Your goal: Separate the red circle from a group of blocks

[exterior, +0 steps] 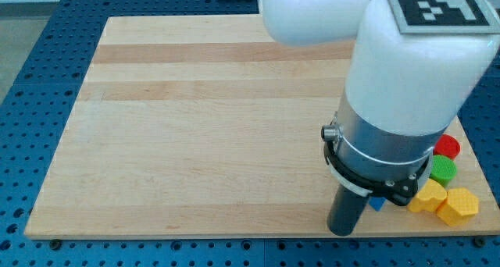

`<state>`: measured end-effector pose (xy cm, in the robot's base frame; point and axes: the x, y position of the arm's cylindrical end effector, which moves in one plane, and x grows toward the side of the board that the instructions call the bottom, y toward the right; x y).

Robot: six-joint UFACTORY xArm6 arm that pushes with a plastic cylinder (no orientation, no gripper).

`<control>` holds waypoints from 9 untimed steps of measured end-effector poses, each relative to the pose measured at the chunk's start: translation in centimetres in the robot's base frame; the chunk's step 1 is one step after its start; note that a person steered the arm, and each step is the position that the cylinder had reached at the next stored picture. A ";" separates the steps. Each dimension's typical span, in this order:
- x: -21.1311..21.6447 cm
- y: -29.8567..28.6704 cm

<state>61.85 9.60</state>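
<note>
Because the arm's bulky white housing [414,60] fills the view's upper right, much of the wooden board [211,126] on that side is hidden, though most of the block cluster can be made out. The board, pale and bare over its left and middle parts, is laid on a blue perforated table [31,87]. Below the housing a grey collar and black ring are seen, from which the dark rod is carried down to my tip [341,231], set near the board's bottom edge. No jaws are borne by this tool: it is a single straight rod, so nothing is clamped or held by it, and blocks can only be pushed.

To the view's right of my tip the group is gathered close to the board's right edge. The red circle [448,147] lies at the top of the cluster, partly covered by the arm, and appears to be touching the green block [443,170] just beneath it. Below these, two yellow blocks [429,197] [458,206] sit side by side. A small blue block [376,204] is glimpsed just beside the rod, mostly hidden. The red circle is judged not yet separated, since my tip is placed low, well apart from it, with the other blocks lying between.
</note>
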 end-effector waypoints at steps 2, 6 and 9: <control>-10.4 -5.7; -18.1 24.9; -9.4 24.9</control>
<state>52.46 34.53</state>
